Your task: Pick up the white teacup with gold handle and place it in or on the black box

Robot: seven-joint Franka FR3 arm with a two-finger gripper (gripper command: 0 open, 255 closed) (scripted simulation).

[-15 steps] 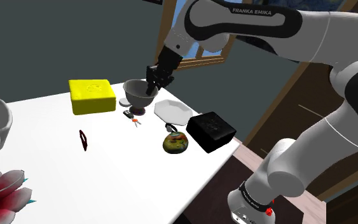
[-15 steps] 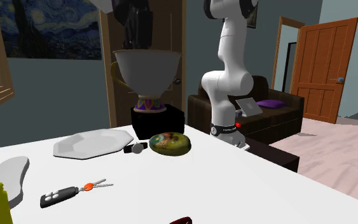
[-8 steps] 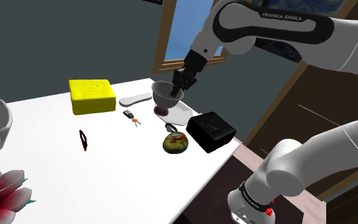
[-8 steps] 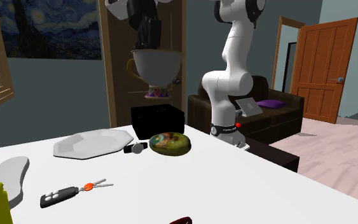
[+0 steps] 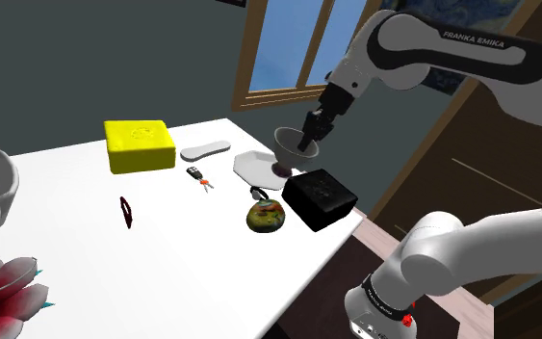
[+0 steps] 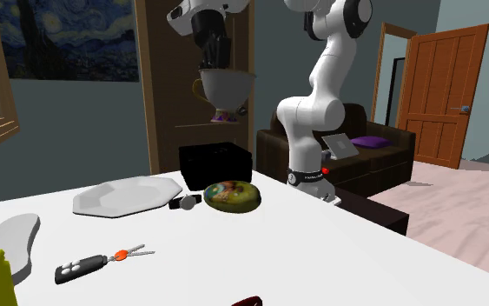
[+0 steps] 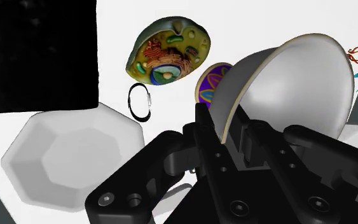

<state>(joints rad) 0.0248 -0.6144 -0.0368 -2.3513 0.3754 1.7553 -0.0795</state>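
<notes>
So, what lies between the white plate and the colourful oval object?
A small dark ring, seen in the wrist view, between plate and oval object.

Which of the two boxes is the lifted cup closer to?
The black box; the cup hangs near it, while the yellow box sits far off.

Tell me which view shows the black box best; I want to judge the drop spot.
The shoulder view: the black box shows whole, top and sides. The second exterior view gives its front face, the wrist view part of its top.

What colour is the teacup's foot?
Teacup foot: purple with yellow-orange markings; clearest in wrist view.
</notes>
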